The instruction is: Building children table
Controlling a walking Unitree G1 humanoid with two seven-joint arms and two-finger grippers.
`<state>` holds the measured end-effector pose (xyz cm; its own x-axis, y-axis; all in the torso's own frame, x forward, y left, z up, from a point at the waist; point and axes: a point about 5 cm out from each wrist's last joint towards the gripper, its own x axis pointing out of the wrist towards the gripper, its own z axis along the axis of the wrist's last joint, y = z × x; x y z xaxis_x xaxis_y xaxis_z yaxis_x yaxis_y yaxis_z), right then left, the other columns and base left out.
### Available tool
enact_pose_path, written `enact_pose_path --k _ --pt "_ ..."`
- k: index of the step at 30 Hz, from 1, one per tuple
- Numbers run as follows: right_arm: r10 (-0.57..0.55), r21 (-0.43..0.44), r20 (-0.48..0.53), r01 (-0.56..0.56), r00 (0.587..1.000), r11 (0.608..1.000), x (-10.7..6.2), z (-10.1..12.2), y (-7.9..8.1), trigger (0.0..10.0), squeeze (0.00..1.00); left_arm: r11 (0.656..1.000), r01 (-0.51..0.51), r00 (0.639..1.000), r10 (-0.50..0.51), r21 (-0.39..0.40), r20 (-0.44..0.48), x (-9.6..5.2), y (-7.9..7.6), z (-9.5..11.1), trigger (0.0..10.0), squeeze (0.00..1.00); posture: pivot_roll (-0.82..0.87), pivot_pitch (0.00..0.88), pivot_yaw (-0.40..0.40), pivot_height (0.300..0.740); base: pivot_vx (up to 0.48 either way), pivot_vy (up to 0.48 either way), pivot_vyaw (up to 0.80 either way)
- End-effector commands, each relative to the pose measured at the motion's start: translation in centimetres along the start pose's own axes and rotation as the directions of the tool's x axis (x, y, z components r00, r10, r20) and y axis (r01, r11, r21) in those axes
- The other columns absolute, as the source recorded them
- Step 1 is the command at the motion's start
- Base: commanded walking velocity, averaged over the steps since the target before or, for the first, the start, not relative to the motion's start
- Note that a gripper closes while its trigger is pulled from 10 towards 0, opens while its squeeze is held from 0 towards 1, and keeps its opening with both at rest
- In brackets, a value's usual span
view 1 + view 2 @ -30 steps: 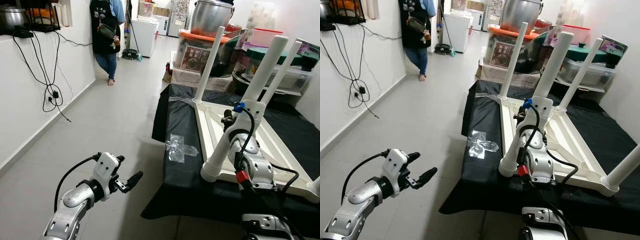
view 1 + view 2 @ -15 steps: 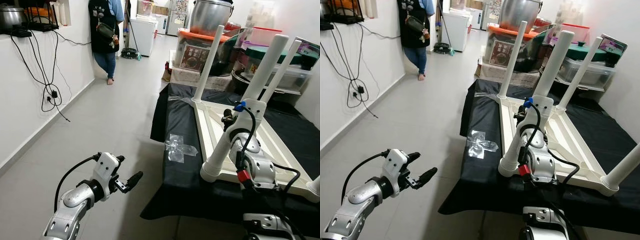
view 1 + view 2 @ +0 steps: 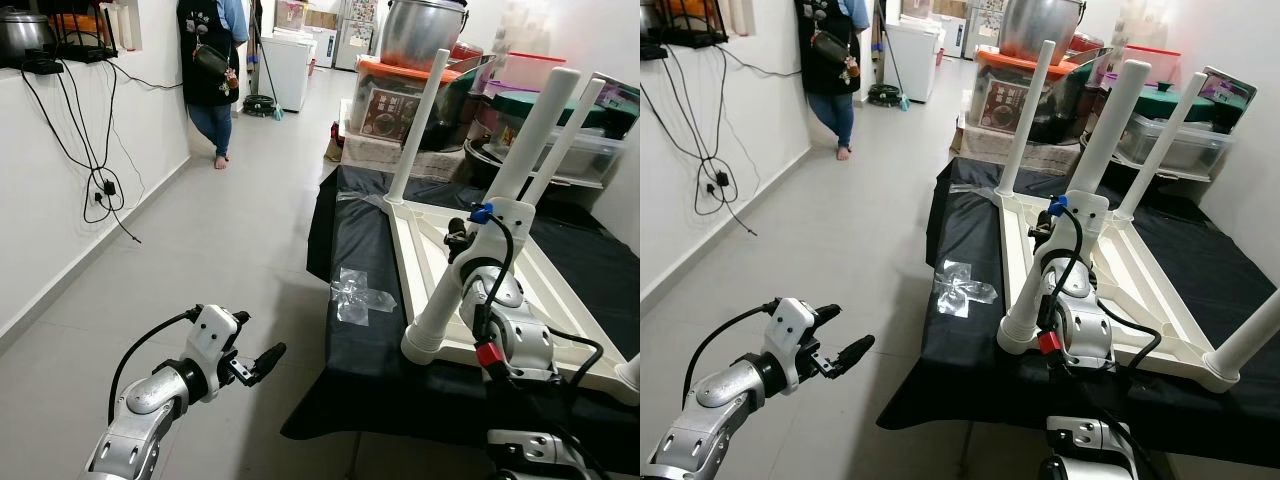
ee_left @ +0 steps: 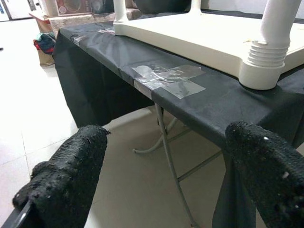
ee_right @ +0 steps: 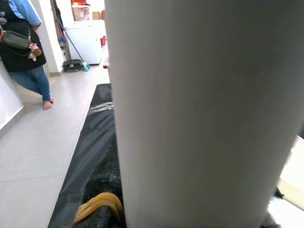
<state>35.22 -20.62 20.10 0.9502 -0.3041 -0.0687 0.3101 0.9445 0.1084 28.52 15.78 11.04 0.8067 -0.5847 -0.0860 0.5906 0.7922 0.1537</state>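
A white children's table (image 3: 562, 292) lies upside down on a black-covered work table (image 3: 360, 350), its round legs pointing up. My right gripper (image 3: 459, 240) is shut on the near-left leg (image 3: 520, 160), partway up it. In the right wrist view that leg (image 5: 199, 109) stands very close, with a black finger (image 5: 102, 190) and a yellow band pressed against it. My left gripper (image 3: 262, 362) is held at about the height of the work table's top, left of the table and apart from it. It is open, with its wide-spread fingers (image 4: 71, 161) pointing at the table edge.
Crumpled clear plastic (image 3: 360, 295) lies on the black cloth beside the white table. Storage boxes and a large pot (image 3: 410, 90) crowd the far end. A person (image 3: 212, 70) stands down the corridor by the left wall, where cables (image 3: 100, 180) hang.
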Motion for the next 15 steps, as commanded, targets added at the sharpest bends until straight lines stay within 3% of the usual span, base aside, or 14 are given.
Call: enact_pose_path --k 1,15 --pt "-0.064 -0.055 -0.205 0.054 0.977 0.997 -0.22 -4.75 -1.7 10.0 0.0 1.0 0.021 1.0 -0.021 0.016 -0.009 0.34 -0.15 -0.03 10.0 0.0 0.04 0.0 -0.101 0.74 0.0 0.0 0.0" --pt "-0.06 -0.043 -0.164 0.053 0.985 0.998 -0.27 -3.81 -1.6 10.0 0.01 0.999 0.027 1.0 -0.027 0.017 -0.008 0.44 -0.19 -0.02 10.0 0.0 0.04 0.0 -0.099 0.74 0.0 0.0 0.0"
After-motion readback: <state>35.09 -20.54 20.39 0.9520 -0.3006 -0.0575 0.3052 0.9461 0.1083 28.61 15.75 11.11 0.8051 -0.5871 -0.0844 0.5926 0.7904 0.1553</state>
